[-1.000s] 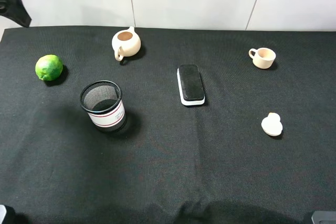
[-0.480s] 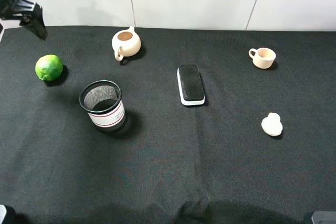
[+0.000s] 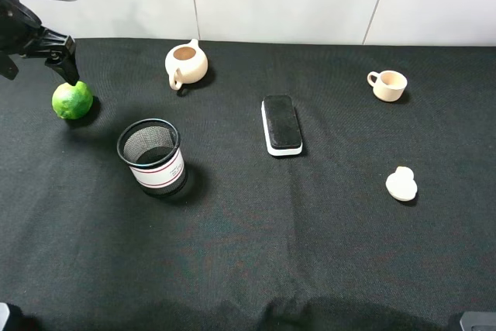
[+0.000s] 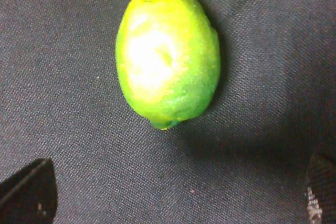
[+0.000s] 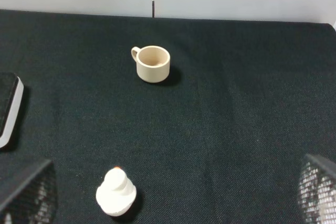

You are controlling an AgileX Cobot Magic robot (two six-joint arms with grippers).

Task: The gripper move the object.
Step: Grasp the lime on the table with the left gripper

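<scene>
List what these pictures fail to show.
1. Left gripper: the exterior view's left edge cuts its body. The wrist view shows only fingertips, so its height over the lime is unclear.
2. Right gripper: outside the exterior view. The wrist view's edges cut its fingers.
3. Mesh cup label: too small to read in the exterior view.

glossy bumpy lime, matt woven cloth

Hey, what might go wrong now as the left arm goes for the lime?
The lime is round and glossy, so it may roll if the open left end effector clips it; in the high view one fingertip hangs almost right over it. A rolling lime, or a low carry, might knock the mesh cup nearby.
</scene>
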